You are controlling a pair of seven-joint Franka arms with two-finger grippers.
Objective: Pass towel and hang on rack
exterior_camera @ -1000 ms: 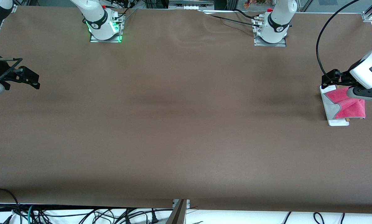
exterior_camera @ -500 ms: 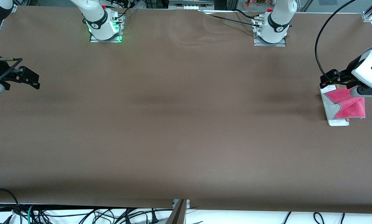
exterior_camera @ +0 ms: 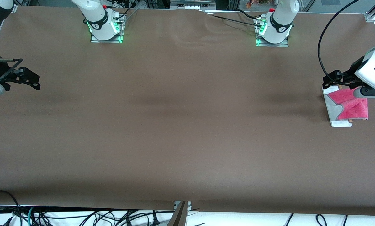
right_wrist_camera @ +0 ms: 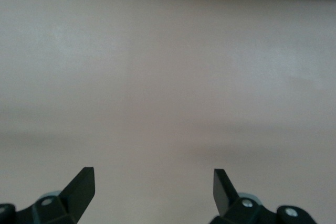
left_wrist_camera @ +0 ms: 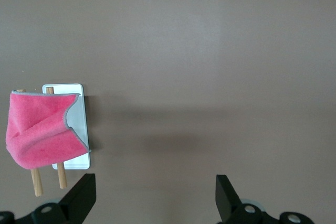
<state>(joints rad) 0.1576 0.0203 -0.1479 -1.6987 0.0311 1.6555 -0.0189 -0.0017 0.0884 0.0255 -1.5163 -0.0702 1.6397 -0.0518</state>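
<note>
The towel (exterior_camera: 350,105) is lying draped over the two wooden rods of the rack (exterior_camera: 340,123), at the left arm's end of the surface (exterior_camera: 181,125). In the left wrist view the towel (left_wrist_camera: 44,129) is covering most of the rods, and only their ends are sticking out past it. The rack's white base (left_wrist_camera: 80,114) is showing beside the cloth. So the job is looking done, or very close to done.

The left gripper (exterior_camera: 331,80) is hanging over the rack's end that is farther from the front camera. Its fingers (left_wrist_camera: 84,195) are standing wide open and holding nothing. They are not touching the towel.

The right gripper (exterior_camera: 29,80) is waiting over the right arm's end of the surface, well apart from the rack. Its fingers (right_wrist_camera: 81,184) are wide open too, with only bare surface under them.

The towel is looking soft, fuzzy and very light. It is going to bend and flop, not stay stiff. It is not going to break, but it could slide off the smooth rods if bumped. If it needs fixing, a good place to pinch it is a loose corner or the pale edge (left_wrist_camera: 68,119), away from the rods, so the light rack is not being knocked over.
</note>
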